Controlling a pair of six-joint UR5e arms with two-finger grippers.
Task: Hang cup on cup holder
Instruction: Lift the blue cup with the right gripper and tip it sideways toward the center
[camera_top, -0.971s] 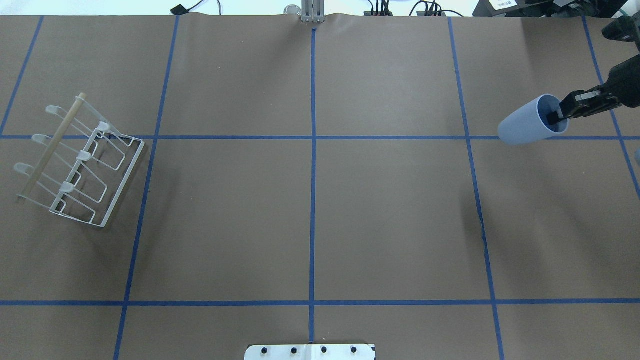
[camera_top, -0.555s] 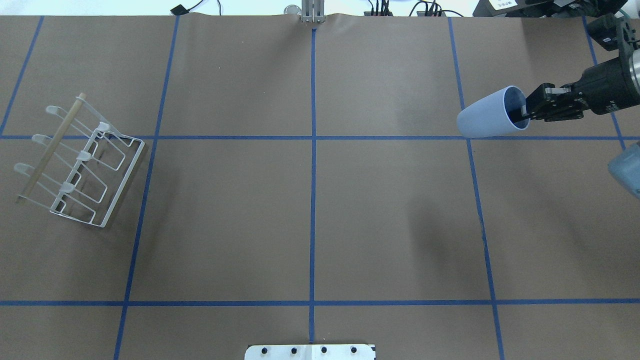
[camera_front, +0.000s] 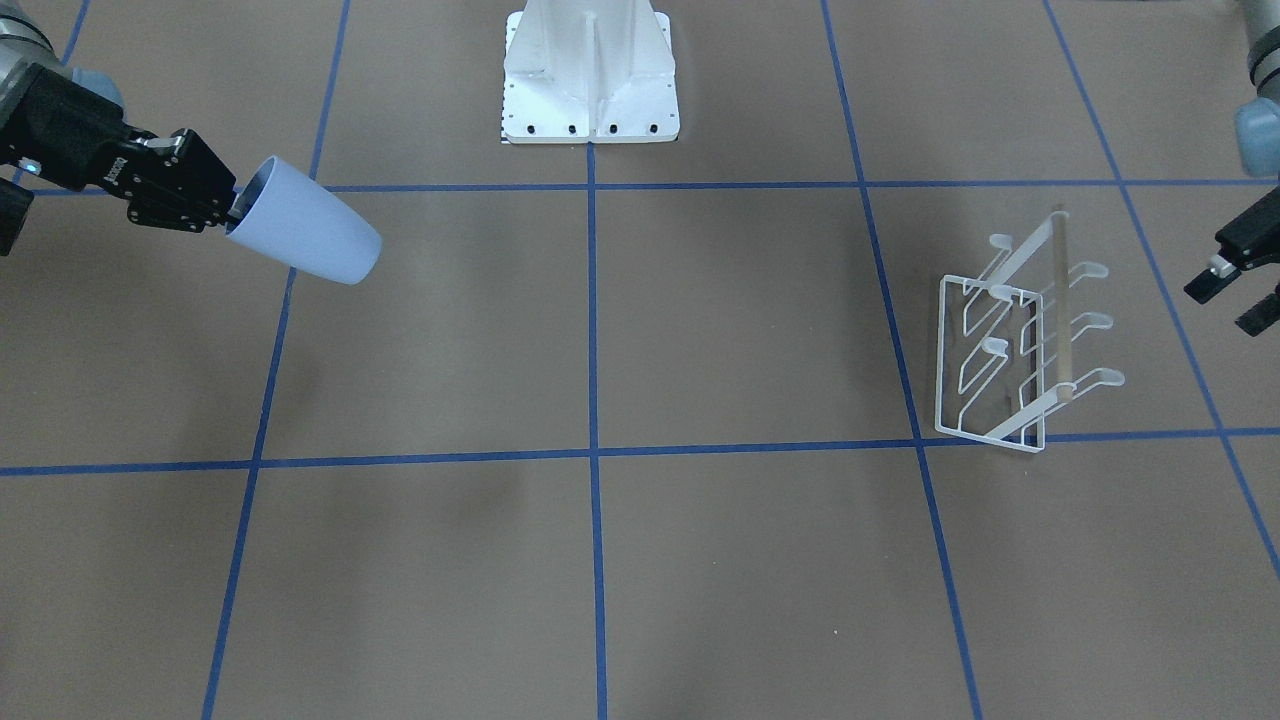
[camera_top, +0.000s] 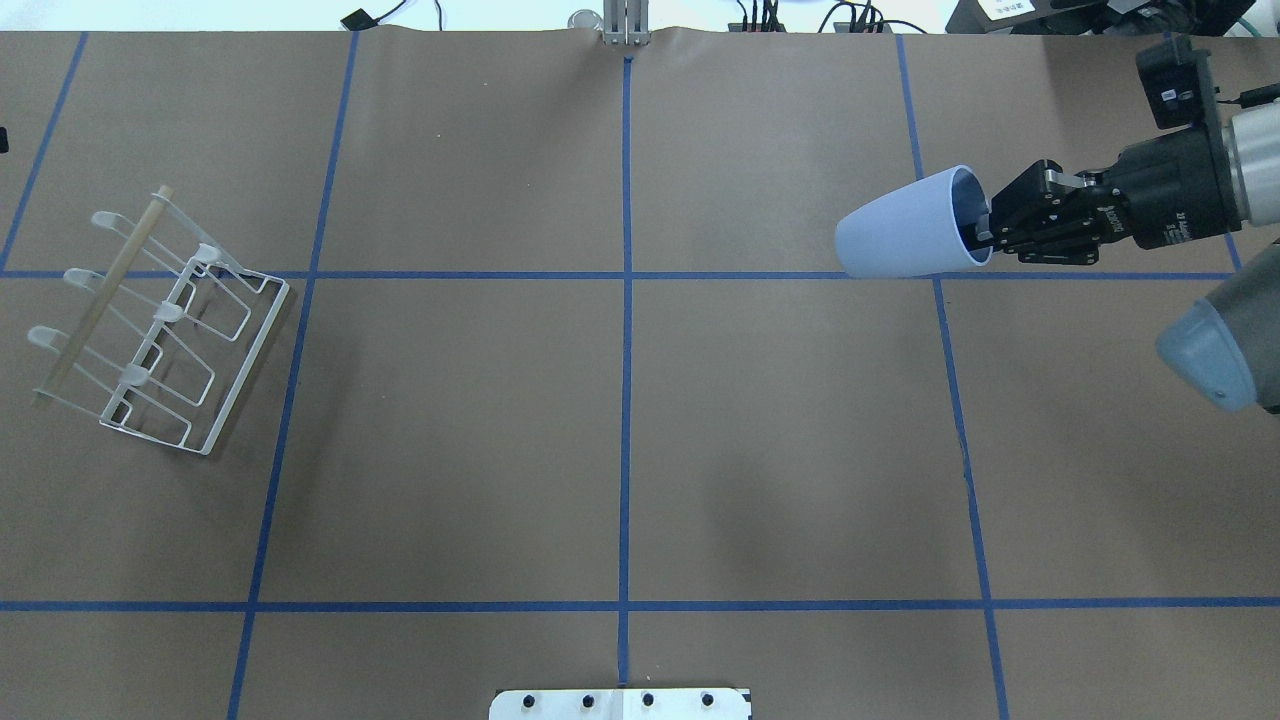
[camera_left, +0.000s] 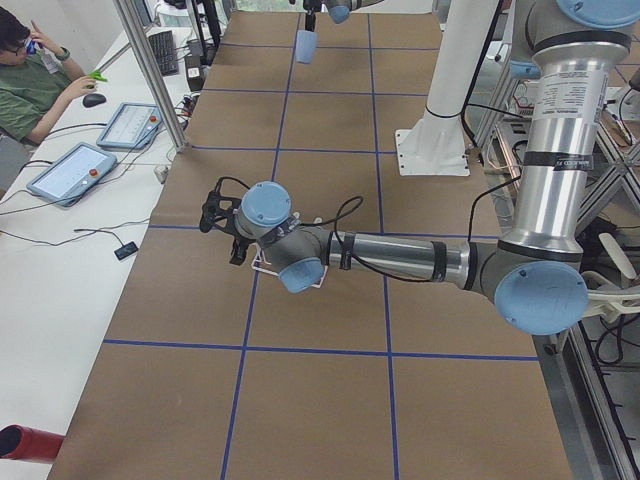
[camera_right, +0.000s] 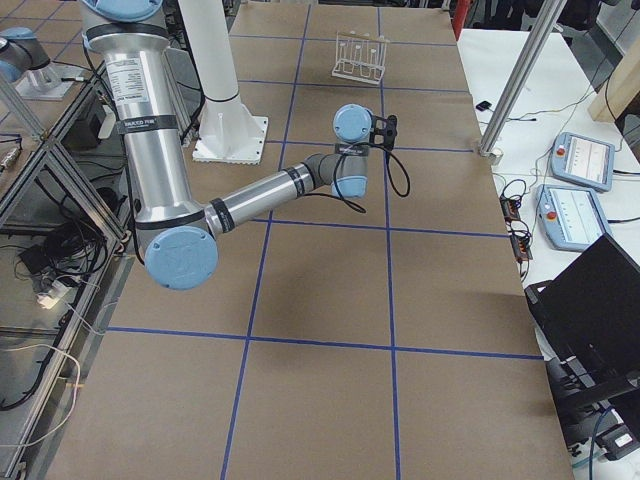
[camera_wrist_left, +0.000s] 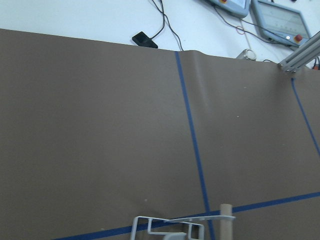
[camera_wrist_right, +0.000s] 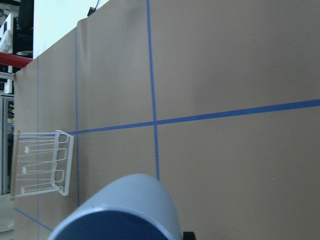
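The pale blue cup (camera_top: 905, 228) hangs on its side above the table, mouth toward my right gripper (camera_top: 985, 232). That gripper is shut on the cup's rim, one finger inside the mouth. Both also show in the front-facing view, the cup (camera_front: 305, 237) and the gripper (camera_front: 232, 205). The white wire cup holder (camera_top: 165, 330) with its wooden dowel stands at the table's far left, well away from the cup, and also shows in the front-facing view (camera_front: 1010, 360). My left gripper (camera_front: 1232, 300) hovers open and empty just beyond the holder's outer side.
The white bolted robot base (camera_front: 590, 75) sits at the table's middle edge. Blue tape lines cross the brown table (camera_top: 620, 420). My right arm's elbow (camera_top: 1210, 350) juts in at the right. An operator (camera_left: 30, 80) and tablets sit beyond the far edge.
My right gripper has carried the cup leftward, toward the table's middle, by roughly a cup's length and a half. The cup holder has not moved.
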